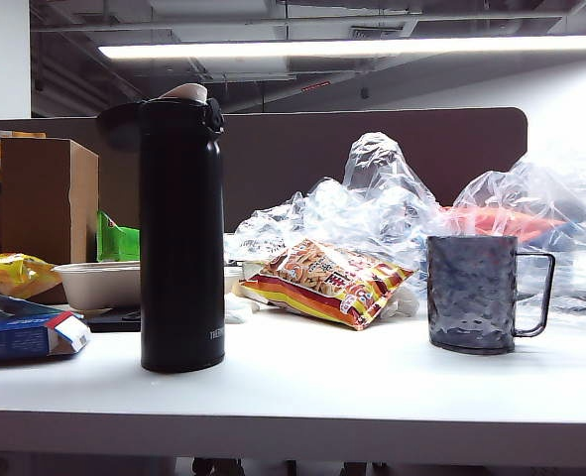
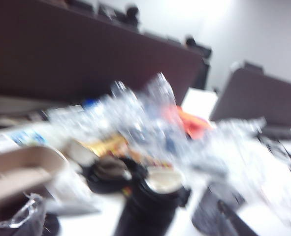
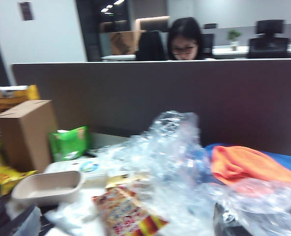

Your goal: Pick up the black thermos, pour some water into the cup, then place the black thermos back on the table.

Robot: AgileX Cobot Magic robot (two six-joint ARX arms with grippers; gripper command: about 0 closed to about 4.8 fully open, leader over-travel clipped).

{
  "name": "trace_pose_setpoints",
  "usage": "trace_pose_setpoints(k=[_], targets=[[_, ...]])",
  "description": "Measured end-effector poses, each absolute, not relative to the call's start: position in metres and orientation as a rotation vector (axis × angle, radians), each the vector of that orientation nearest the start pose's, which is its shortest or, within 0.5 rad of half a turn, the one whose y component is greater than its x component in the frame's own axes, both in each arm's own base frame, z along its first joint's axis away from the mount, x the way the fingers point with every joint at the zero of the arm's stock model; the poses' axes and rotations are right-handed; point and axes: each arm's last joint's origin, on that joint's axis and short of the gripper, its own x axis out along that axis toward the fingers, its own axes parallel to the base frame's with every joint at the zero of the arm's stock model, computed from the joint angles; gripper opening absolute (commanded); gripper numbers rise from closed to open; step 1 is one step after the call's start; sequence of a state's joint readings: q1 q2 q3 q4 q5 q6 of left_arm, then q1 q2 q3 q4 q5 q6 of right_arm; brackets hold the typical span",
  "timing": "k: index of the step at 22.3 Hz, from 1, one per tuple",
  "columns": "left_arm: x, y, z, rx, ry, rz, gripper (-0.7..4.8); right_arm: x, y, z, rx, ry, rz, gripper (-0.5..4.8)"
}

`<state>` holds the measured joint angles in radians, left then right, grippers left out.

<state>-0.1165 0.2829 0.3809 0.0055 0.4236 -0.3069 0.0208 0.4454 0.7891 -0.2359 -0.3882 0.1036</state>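
The black thermos (image 1: 181,248) stands upright on the left of the white table (image 1: 372,387), its flip lid open and a pale spout on top. The blurred left wrist view looks down on the thermos (image 2: 152,211), with its open lid beside the mouth. The smoky grey cup (image 1: 471,293) stands on the right, handle to the right, well apart from the thermos. It appears as a dark blur, the cup (image 2: 211,214), in the left wrist view. Neither the left gripper nor the right gripper shows in the exterior view.
A striped snack bag (image 1: 322,283) lies between thermos and cup, with crumpled clear plastic bags (image 1: 392,198) behind. A cardboard box (image 1: 47,198), pale tray (image 1: 99,283), blue box (image 1: 20,332) and yellow bag (image 1: 10,273) crowd the left. A brown partition (image 1: 302,149) closes the back.
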Motion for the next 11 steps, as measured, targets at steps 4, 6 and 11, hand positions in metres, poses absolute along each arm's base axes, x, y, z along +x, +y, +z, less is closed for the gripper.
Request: trace_pose_setpoints(k=[4, 6, 11], targets=[[0.107, -0.038, 0.261, -0.229, 0.089, -0.657, 4.79, 0.094, 0.025, 0.364, 0.084, -0.053, 0.594, 4.79], [0.110, -0.047, 0.255, -0.193, 0.139, -0.697, 4.79, 0.097, 0.032, 0.362, 0.087, -0.029, 0.654, 4.79], [0.119, -0.065, 0.244, -0.096, 0.216, -0.698, 4.79, 0.103, 0.053, 0.356, 0.091, 0.048, 0.737, 4.79]])
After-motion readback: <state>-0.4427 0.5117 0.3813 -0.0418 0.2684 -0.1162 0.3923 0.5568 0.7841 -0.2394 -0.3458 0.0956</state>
